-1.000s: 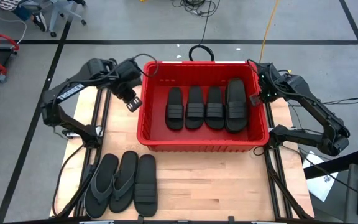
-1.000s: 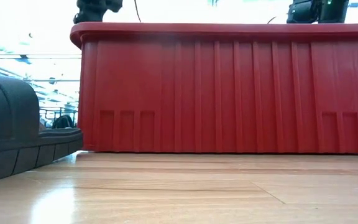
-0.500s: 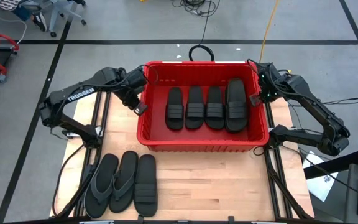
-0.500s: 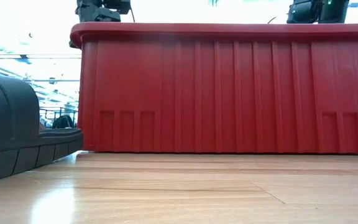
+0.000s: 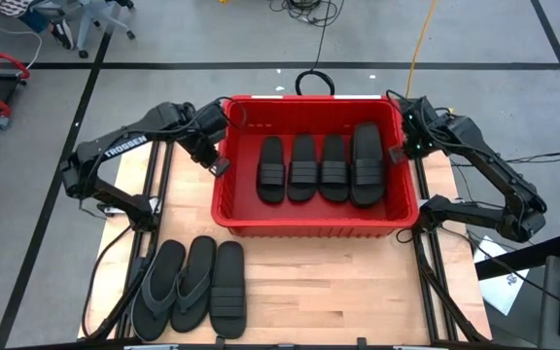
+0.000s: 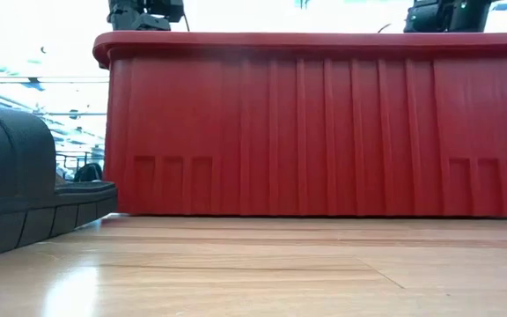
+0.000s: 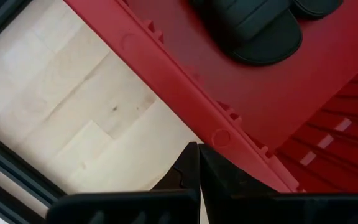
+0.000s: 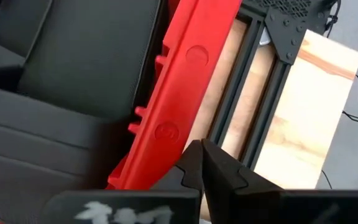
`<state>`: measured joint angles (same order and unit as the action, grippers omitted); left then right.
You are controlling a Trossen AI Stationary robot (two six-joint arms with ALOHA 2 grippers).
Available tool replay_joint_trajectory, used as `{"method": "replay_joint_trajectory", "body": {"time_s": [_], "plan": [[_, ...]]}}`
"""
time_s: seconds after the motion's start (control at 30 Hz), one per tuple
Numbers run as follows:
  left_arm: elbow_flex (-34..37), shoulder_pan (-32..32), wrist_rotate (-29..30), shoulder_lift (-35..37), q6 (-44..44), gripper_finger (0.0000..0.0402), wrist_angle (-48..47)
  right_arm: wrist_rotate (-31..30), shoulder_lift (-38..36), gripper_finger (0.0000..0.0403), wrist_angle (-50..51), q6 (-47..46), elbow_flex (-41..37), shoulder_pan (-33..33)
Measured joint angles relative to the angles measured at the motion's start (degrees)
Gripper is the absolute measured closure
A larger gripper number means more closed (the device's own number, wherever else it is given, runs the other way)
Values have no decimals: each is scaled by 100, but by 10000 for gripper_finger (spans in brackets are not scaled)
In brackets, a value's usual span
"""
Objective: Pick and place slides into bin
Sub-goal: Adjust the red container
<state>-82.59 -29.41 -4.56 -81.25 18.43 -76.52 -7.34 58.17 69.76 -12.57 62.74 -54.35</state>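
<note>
Left gripper (image 5: 220,167): fingers pressed together, holding nothing, tip right against the outside of the bin's left rim; its wrist view shows the closed fingertips (image 7: 194,163) over the red rim with bare wood beside it.

Three slides on the table (image 5: 329,282), near-left corner, side by side and touching: two thong-strap ones (image 5: 158,287) (image 5: 192,282), then a band-strap one (image 5: 227,289) rightmost. The low view catches the end of one (image 6: 16,180) at far left.

The bin (image 5: 311,227) sits mid-table toward the far edge. Inside, four band-strap slides (image 5: 272,168) (image 5: 303,166) (image 5: 334,166) (image 5: 368,162) abreast, toes pointing to the near side, the rightmost the largest. Low view: the slotted red wall (image 6: 324,132) fills the frame.

Right gripper (image 5: 395,154): closed, empty, at the bin's right rim; its wrist view shows the tips (image 8: 201,163) over the rim, a slide just inside.
</note>
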Motion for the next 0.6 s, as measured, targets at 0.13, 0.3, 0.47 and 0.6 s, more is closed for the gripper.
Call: {"method": "replay_joint_trajectory", "body": {"time_s": [0.13, 0.3, 0.47, 0.6], "plan": [[0, -117, 29, -13, -33, 401, -25, 209, 23, 403, -247, -14, -2, -2], [0, -294, 57, -15, -204, 401, -63, 390, 195, 403, -384, 27, 0, -2], [0, -457, 39, -19, -336, 401, -38, 385, 376, 403, -548, 153, 4, -2], [0, -507, 134, -21, -409, 401, -54, -62, 374, 403, -654, 231, 7, 13]]}}
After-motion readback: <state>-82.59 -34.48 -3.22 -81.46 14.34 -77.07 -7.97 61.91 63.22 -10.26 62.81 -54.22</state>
